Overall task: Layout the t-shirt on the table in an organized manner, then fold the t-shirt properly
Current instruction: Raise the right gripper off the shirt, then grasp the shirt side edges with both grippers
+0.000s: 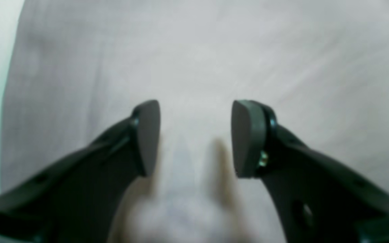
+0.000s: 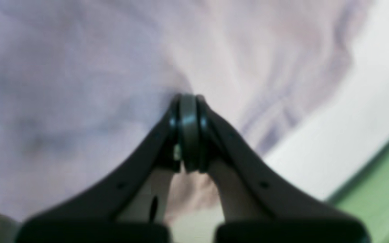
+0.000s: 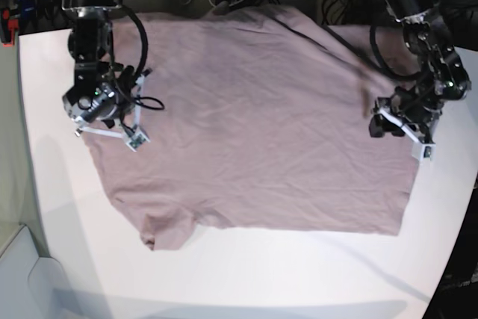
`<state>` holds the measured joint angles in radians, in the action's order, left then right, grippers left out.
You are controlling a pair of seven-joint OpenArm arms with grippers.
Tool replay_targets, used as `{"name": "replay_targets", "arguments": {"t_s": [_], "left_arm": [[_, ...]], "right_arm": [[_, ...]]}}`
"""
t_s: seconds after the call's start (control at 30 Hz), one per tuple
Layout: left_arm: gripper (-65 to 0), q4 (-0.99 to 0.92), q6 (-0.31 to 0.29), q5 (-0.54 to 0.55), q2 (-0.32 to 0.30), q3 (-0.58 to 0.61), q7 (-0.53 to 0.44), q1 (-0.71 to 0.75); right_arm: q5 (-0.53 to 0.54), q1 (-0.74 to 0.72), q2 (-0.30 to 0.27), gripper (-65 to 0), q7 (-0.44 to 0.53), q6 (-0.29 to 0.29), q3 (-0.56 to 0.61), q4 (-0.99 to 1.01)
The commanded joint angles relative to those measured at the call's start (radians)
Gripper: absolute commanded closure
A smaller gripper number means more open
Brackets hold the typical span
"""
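At nine o'clock on the counter, the right gripper has its jaws pressed together against the shirt. At three o'clock the left gripper hangs with jaws spread above the spread-out shirt.

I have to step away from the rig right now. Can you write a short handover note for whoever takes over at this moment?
Left pincer: open, over the t-shirt, nothing between its pads.
Right pincer: shut at the shirt's edge; whether cloth is pinched cannot be told from the blurred wrist view.
T-shirt: spread mostly flat on the table, wrinkled, one sleeve sticking out at the near corner in the base view.
Done: layout largely finished.
Left: smooth remaining creases, then all the folds; none made yet.
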<state>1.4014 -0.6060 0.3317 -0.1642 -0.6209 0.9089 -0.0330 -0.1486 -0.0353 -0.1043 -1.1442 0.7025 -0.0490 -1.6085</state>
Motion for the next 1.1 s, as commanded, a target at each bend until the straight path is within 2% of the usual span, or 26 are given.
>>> {"name": "replay_targets", "arguments": {"t_s": [0.0, 0.1, 0.4, 0.47, 0.57, 0.67, 0.97, 1.07], "left_arm": [[-33.2, 0.019, -0.009, 0.016, -0.013, -0.001, -0.026, -0.014], [-33.2, 0.029, -0.009, 0.024, -0.033, -0.003, -0.020, 0.003], [-33.2, 0.102, -0.009, 0.024, -0.024, -0.003, -0.014, 0.045], [-33.2, 0.128, -0.009, 0.024, -0.022, -0.003, 0.016, 0.045], [-33.2, 0.146, -0.009, 0.024, -0.022, -0.003, 0.059, 0.045], [-33.2, 0.131, -0.009, 0.019, -0.022, -0.003, 0.059, 0.045], [-33.2, 0.106, -0.009, 0.024, -0.022, -0.003, 0.057, 0.037], [-33.2, 0.114, -0.010, 0.030, 0.001, -0.001, 0.069, 0.034]], "right_arm": [[0.002, -0.021, -0.008, 0.0, 0.017, -0.004, -0.002, 0.003], [0.001, -0.067, -0.008, 0.0, 0.062, -0.004, -0.002, 0.101], [0.001, -0.308, -0.041, 0.0, 0.220, -0.004, -0.004, 0.509], [0.001, -0.364, -0.054, 0.0, 0.237, -0.004, -0.004, 0.571], [0.001, -0.424, -0.074, 0.0, 0.243, -0.004, -0.004, 0.609], [0.001, -0.460, -0.102, 0.0, 0.247, -0.004, -0.004, 0.627], [0.004, -0.479, -0.173, 0.0, 0.379, -0.004, -0.004, 0.729], [0.004, -0.479, -0.182, 0.0, 0.387, -0.004, -0.007, 0.742]]}}
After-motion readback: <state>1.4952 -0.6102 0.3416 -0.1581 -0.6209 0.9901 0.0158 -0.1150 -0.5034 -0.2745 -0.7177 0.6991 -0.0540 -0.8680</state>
